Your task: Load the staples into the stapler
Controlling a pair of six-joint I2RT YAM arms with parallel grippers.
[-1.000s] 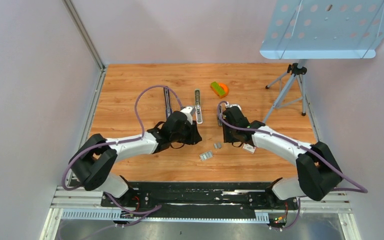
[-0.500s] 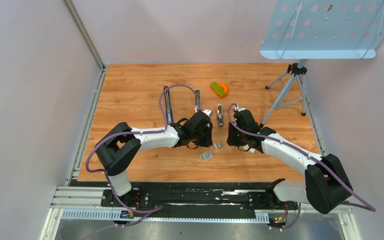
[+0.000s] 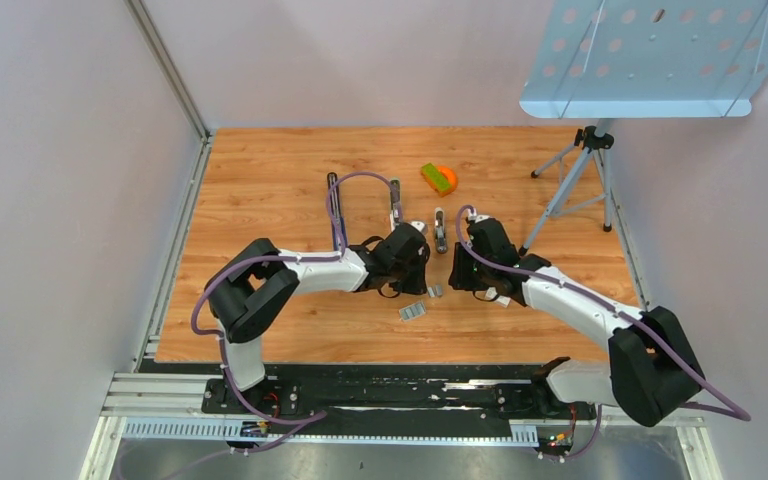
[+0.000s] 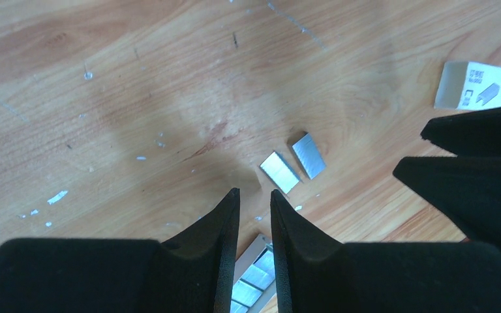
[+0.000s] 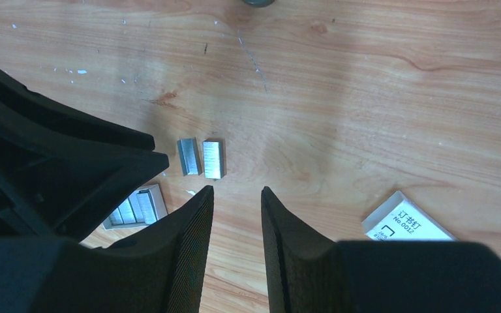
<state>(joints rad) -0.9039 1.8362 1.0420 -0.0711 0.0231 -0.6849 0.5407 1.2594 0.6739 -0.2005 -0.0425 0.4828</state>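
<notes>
Two small silvery staples blocks (image 4: 280,172) (image 5: 212,158) lie side by side on the wooden table, seen in the top view as staples (image 3: 435,291). My left gripper (image 4: 254,192) hovers just short of them, open by a narrow gap with nothing between its fingers. From the other side my right gripper (image 5: 237,189) faces the same blocks, open and empty. In the top view the left gripper (image 3: 415,272) and right gripper (image 3: 457,275) stand close together above the blocks. The silver stapler (image 3: 396,198) lies behind the left wrist, partly hidden by it.
A small tray of staple strips (image 3: 412,311) (image 5: 134,207) sits just near of the loose blocks. A white staple box (image 4: 474,85) (image 5: 408,225) lies under the right arm. A short silver-and-dark piece (image 3: 440,232), an orange-green object (image 3: 438,178) and a tripod stand (image 3: 572,185) are farther back.
My left arm has swung right from the stapler to the loose staples. The right gripper has barely moved and now faces it. The staples have not moved.
</notes>
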